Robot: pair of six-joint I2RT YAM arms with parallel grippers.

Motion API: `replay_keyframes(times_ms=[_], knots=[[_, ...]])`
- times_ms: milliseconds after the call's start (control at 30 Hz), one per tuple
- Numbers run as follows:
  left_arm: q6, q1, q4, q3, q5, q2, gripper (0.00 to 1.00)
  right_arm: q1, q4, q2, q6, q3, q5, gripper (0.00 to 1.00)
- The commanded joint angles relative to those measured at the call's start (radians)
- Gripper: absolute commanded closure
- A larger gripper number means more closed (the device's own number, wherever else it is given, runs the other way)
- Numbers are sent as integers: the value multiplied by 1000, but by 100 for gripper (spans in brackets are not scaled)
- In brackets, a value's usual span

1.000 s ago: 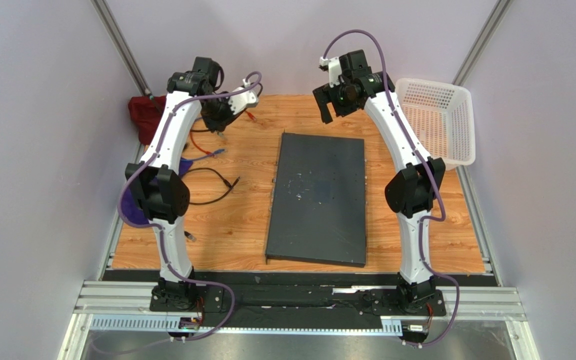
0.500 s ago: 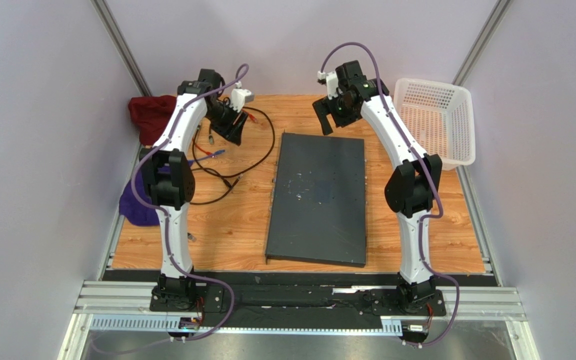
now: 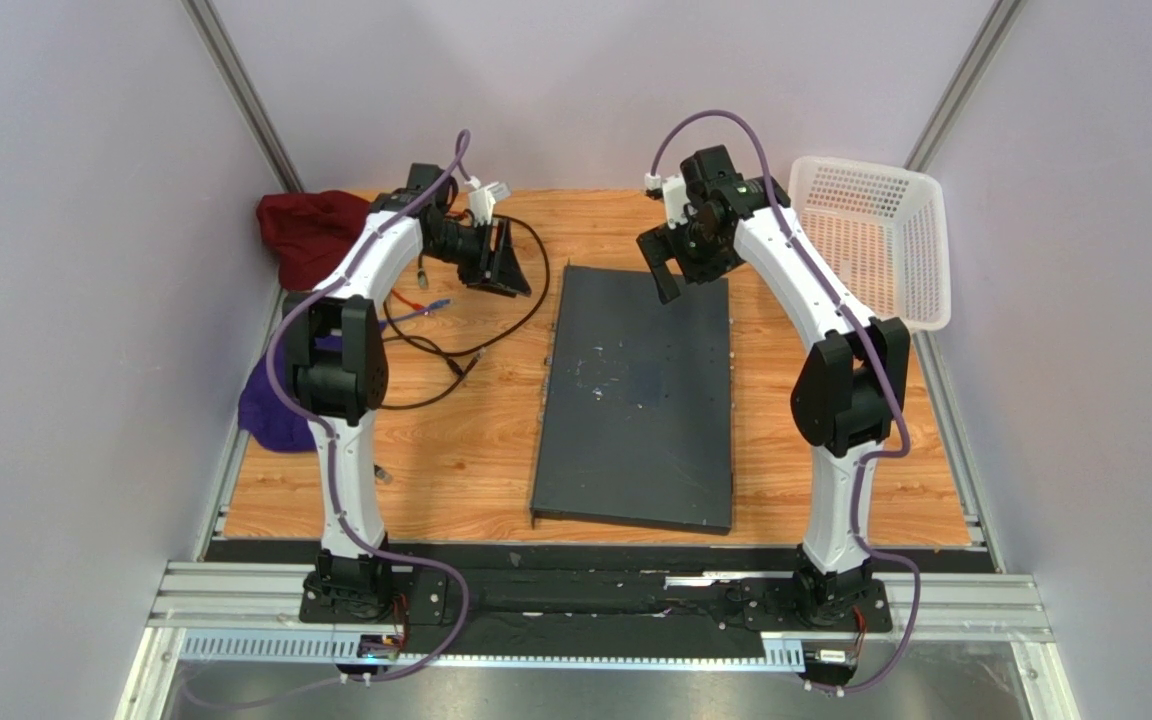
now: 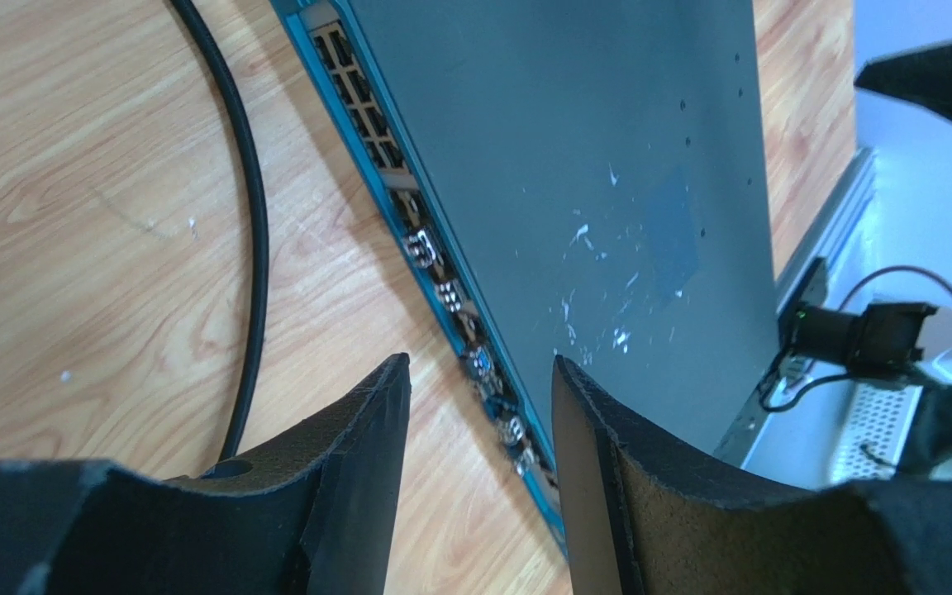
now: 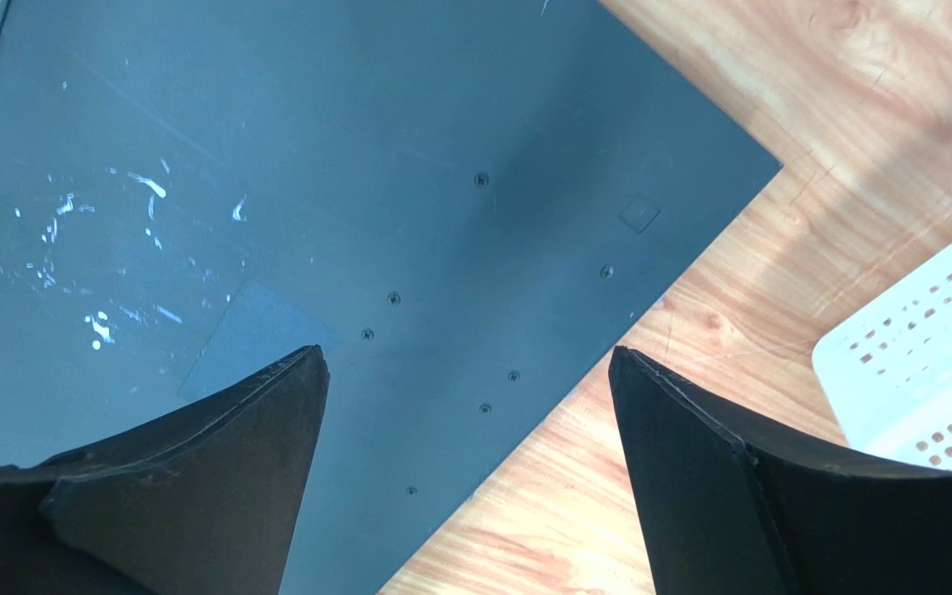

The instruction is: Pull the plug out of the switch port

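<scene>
Top external view showed the switch lying flat in the middle of the wooden counter. The left claw hung near its far left corner, fingers spread with nothing between them. A port row ran along the switch's left edge, and a black cable lay loose on the counter just beside it. The right claw hovered over the switch's far edge, spread wide and empty, near 1 white basket.

No readable text, labels, numbers or signs, none on the switch
</scene>
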Motion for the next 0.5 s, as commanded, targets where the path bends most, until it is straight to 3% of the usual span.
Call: replay_keyframes(times_ms=[0, 300, 467], knots=[[-140, -2, 125, -21, 91, 58, 47, 2, 24, -84, -3, -47, 22, 11], [-308, 4, 295, -73, 174, 165, 58, 0, 33, -147, -31, -132, 70, 11], [-434, 4, 518, -171, 206, 164, 60, 0, 37, -202, -48, -261, 111, 12]])
